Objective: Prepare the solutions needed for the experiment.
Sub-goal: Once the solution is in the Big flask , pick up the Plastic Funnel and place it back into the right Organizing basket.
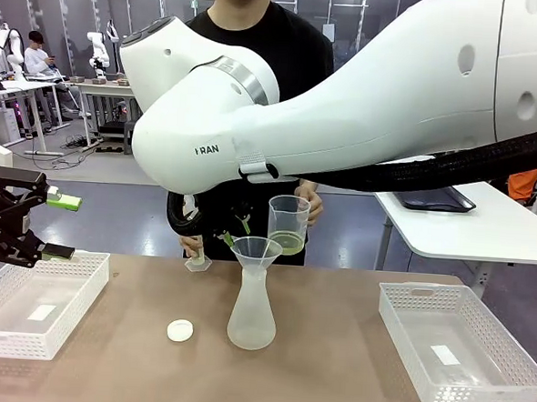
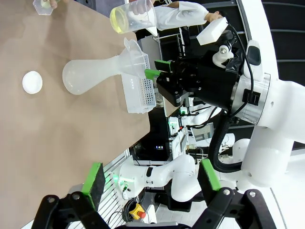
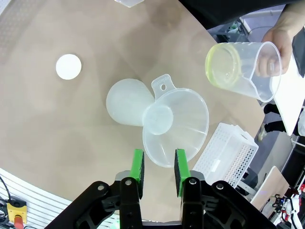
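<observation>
Solution [image 1: 288, 246], shallow in beaker [image 1: 288, 219] raised by person [image 1: 287, 47] beside funnel [image 1: 256, 249] on flask [image 1: 251, 320], apparently not yet poured; right gripper [image 3: 158, 157], jaws narrowly parted, straddles funnel rim, grip uncertain; left gripper [image 1: 62, 227] gapes wide, empty.

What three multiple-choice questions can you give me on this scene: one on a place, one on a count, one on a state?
1. Where is the funnel?
A. in the flask's neck
B. in a basket
C. lying on its side

2. How many white baskets?
A. one
B. two
C. three

3. How is the left pincer?
A. shut tight
B. open, empty
C. shut on the funnel

Answers:
1 A: its stem goes down into the upright flask.
2 B: one stands at each side.
3 B: its green pads stand wide apart with nothing between them.
</observation>
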Controlling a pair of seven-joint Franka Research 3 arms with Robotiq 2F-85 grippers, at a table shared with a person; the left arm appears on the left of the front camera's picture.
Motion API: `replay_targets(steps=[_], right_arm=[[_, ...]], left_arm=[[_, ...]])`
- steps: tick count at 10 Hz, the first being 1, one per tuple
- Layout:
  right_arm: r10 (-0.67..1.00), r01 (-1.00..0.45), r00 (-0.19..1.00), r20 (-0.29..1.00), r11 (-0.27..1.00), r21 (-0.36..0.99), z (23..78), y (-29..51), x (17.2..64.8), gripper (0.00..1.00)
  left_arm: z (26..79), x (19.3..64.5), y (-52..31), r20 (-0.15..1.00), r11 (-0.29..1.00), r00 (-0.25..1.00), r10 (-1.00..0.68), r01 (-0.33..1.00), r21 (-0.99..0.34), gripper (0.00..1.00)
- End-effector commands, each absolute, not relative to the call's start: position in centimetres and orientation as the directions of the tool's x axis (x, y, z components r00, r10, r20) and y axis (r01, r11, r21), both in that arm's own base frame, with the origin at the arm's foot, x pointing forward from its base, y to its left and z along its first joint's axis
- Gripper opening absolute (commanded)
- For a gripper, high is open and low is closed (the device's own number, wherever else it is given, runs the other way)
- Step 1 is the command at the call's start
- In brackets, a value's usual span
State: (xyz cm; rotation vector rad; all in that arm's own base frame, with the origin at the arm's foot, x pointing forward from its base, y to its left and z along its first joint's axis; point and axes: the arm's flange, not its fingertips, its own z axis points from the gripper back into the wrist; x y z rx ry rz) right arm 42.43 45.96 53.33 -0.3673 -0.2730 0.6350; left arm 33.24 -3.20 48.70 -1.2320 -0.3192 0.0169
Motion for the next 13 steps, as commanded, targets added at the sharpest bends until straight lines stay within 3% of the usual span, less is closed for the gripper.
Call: replay_targets(steps=[1,3,8,13], right_arm=[[0.62,-0.525,0.773,0.135,0.744,-0.413,53.3,46.0,42.4,0.35],[0.65,-0.553,0.756,0.07,0.693,-0.463,55.7,45.2,41.2,0.35],[0.394,-0.307,0.909,0.136,0.854,-0.42,59.1,32.5,40.6,0.35],[0.156,-0.077,0.974,0.163,0.909,-0.41,61.0,20.8,40.6,0.35]], left_arm=[[48.8,33.4,-3.4,0.232,0.318,0.955,0.186,0.165,-0.934,1.0],[48.8,33.4,-3.4,0.232,0.318,0.955,0.186,0.165,-0.934,1.0],[48.8,33.4,-3.4,0.232,0.318,0.955,0.186,0.165,-0.934,1.0],[48.8,33.4,-3.4,0.232,0.318,0.955,0.186,0.165,-0.934,1.0]])
